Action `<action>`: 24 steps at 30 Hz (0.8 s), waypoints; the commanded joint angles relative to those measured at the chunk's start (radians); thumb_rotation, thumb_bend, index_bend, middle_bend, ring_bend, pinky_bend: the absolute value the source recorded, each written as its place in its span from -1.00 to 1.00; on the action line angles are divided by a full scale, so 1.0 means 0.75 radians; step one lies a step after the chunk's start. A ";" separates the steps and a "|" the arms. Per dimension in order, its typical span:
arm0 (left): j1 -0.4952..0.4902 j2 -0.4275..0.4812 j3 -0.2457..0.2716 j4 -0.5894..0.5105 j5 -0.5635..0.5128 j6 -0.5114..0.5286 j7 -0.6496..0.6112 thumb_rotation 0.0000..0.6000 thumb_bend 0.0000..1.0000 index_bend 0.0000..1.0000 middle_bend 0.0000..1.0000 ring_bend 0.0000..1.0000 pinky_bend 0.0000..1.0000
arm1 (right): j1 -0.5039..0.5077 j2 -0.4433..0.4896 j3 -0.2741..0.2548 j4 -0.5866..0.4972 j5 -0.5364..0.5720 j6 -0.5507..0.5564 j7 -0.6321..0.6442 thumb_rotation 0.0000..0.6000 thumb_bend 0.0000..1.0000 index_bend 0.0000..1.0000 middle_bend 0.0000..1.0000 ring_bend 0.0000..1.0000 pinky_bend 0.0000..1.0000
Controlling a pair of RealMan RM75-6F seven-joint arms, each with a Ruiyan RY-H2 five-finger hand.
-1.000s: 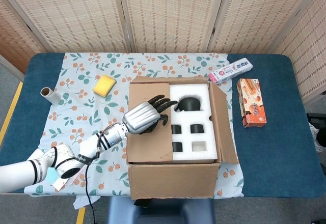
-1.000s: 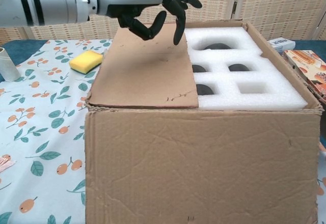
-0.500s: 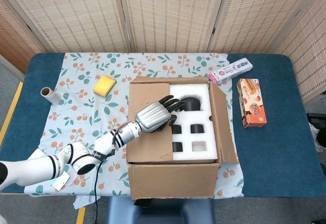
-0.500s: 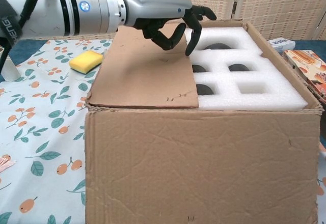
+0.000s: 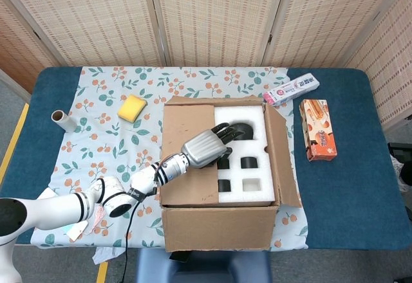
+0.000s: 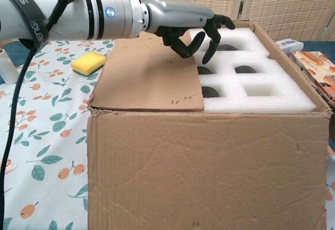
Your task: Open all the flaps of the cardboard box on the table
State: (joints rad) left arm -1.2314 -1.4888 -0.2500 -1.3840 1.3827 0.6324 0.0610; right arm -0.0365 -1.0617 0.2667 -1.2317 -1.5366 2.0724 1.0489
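Foam insert [image 5: 248, 167] partly under closed flap [image 5: 187, 161]

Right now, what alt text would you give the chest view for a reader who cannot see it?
The robot's left hand reaches over an open-topped cardboard box, fingers curled down past the free edge of the one flap still folded over the top. White foam packing with dark cutouts fills the rest; a yellow sponge lies on the floral tablecloth.

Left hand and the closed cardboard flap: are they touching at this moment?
Cannot tell. In the chest view the left hand hangs curled over the flap edge; neither view shows a plain gap or contact.
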 commanded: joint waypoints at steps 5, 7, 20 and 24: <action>-0.020 -0.006 0.027 0.035 -0.063 -0.063 0.024 1.00 1.00 0.10 -1.00 -1.00 -1.00 | -0.006 -0.001 -0.002 0.008 -0.028 0.017 0.025 0.06 -0.42 0.05 -1.00 -1.00 -1.00; -0.024 -0.010 0.038 0.055 -0.074 -0.059 0.066 1.00 1.00 0.11 -1.00 -1.00 -1.00 | -0.007 -0.004 -0.004 0.010 -0.037 0.022 0.018 0.06 -0.42 0.05 -1.00 -1.00 -1.00; 0.018 0.001 0.064 -0.016 -0.103 0.158 0.463 1.00 1.00 0.23 -1.00 -1.00 -1.00 | 0.007 0.010 -0.025 -0.020 -0.078 -0.018 -0.039 0.06 -0.42 0.05 -1.00 -1.00 -1.00; 0.034 0.029 0.058 -0.075 -0.123 0.212 0.550 1.00 1.00 0.23 -1.00 -1.00 -1.00 | 0.010 0.012 -0.031 -0.028 -0.088 -0.022 -0.052 0.06 -0.42 0.04 -1.00 -1.00 -1.00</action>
State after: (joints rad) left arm -1.2142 -1.4790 -0.2044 -1.4189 1.3008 0.7730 0.4480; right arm -0.0295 -1.0528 0.2441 -1.2517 -1.6021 2.0564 1.0108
